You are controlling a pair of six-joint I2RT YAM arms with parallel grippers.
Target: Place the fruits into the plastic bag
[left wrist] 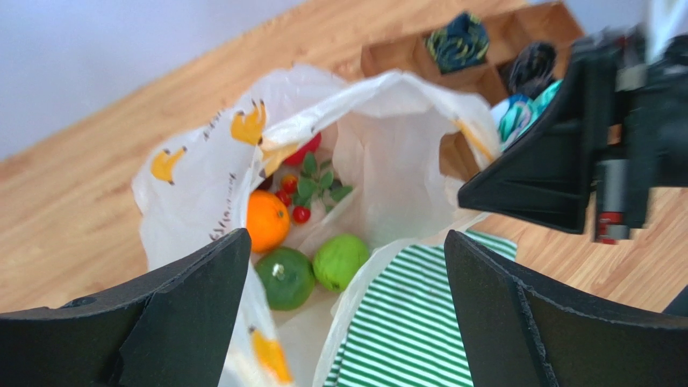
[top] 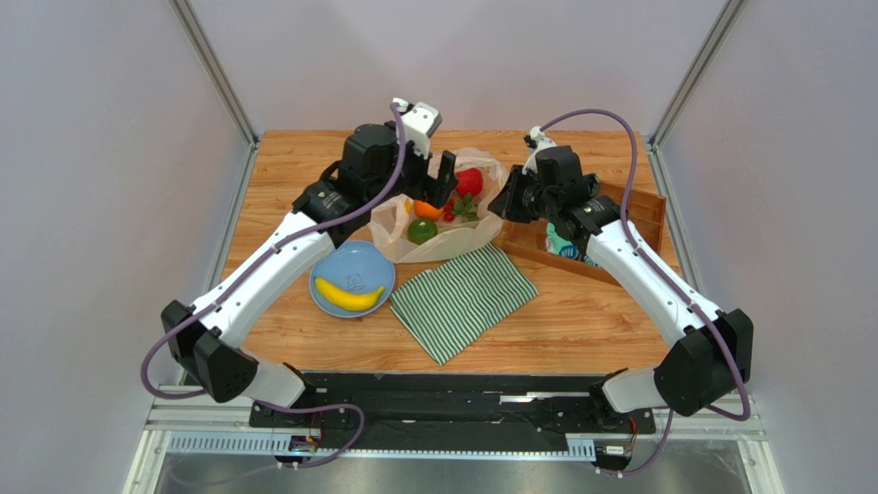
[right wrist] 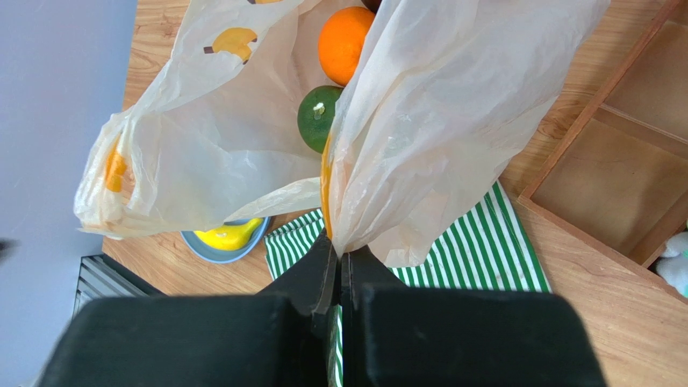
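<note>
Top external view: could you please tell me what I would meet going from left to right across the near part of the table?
plate with the banana → cloth → tray

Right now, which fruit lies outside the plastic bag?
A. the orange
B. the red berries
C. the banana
C: the banana lies on the blue plate beside the plastic bag, while the orange and the red berries sit inside the bag.
</note>
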